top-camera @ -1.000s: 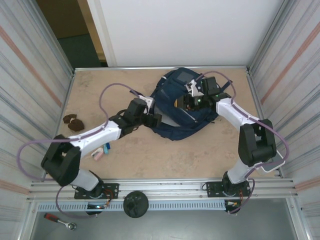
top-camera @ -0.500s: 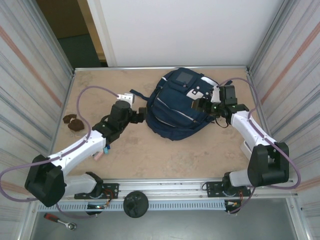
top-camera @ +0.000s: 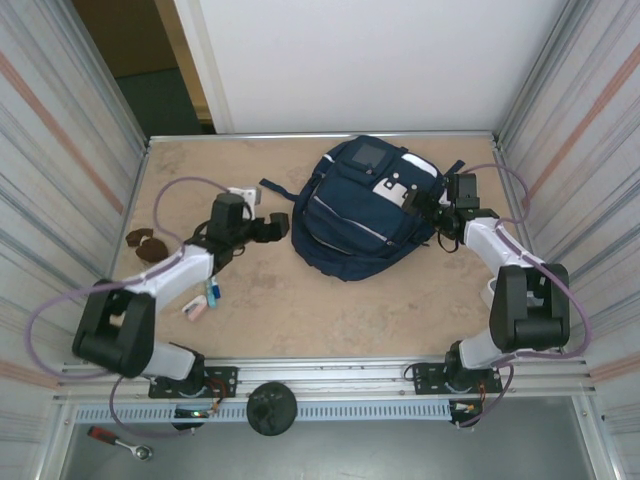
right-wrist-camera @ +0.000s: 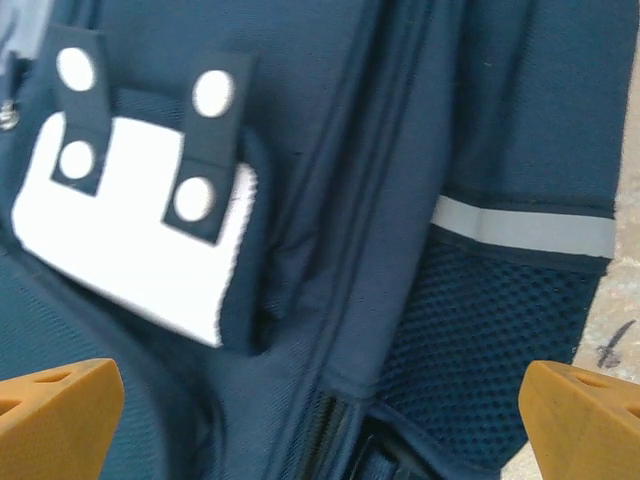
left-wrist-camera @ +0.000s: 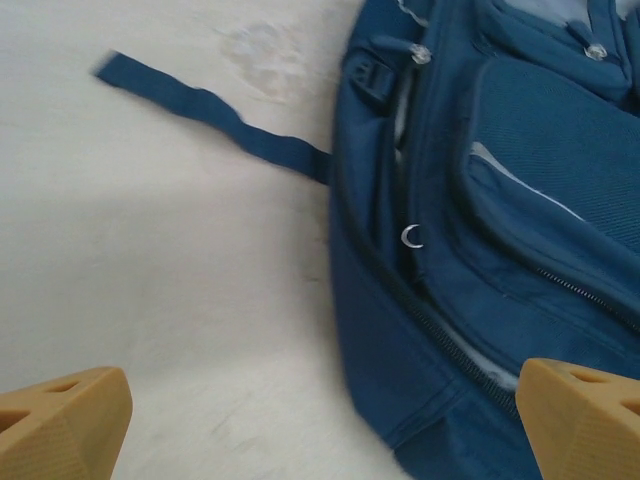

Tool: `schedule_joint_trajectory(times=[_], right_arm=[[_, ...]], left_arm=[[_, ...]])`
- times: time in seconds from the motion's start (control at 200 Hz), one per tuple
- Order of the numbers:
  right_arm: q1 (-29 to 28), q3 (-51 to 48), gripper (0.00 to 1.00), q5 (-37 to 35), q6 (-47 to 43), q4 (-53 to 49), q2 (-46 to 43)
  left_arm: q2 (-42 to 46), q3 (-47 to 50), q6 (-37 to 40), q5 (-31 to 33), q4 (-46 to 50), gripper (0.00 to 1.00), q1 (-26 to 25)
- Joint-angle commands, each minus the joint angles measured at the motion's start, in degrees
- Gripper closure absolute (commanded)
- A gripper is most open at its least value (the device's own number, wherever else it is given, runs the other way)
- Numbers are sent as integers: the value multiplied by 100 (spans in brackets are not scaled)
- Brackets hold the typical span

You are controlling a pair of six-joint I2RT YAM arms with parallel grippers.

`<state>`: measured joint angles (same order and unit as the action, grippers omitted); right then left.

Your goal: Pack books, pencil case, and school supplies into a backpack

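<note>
**Backpack mid-table, jaws apart on both sides**

At far left on the table, two brown lumpy pieces lie near the wall. Beside the left forearm lie the school supplies: seemingly a blue-and-white pen and a small pink piece, though they are too small to tell for sure. The left gripper hovers just beside the backpack's left edge, its jaws wide apart with nothing between them. A loose blue strap lies flat on the table there. The backpack lies front up, toward the far side. At its right edge the right gripper sits close over the white patch with dots, jaws spread and holding nothing.
</note>
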<state>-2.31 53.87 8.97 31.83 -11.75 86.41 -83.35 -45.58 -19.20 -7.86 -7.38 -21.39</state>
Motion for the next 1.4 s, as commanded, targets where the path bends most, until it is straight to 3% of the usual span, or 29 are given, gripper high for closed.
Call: schedule_joint_trajectory(times=[0.0, 0.301, 0.812, 0.952, 1.137, 1.393], right_arm=[[50, -49, 0, 11, 306, 162, 181], [100, -9, 0, 530, 279, 287, 478], [85, 225, 7, 1072, 315, 393, 917], [41, 401, 10, 1217, 282, 367, 1066], [-455, 1086, 13, 1309, 160, 175, 1585], [-1273, 3134, 16, 1476, -728, -1120, 2763]], left_arm=[[-786, -649, -166, -803, -36, 2, -29], [-2630, -1980, -458, -1844, -20, 1, -151], [-2436, -1428, -409, -2163, -378, 6, -1028], [-2059, -1145, -346, -1974, -383, 7, -1483], [-1719, -1038, -190, -1348, -135, 6, -2525], [-1971, -1747, 325, -599, 759, 3, -4036]])
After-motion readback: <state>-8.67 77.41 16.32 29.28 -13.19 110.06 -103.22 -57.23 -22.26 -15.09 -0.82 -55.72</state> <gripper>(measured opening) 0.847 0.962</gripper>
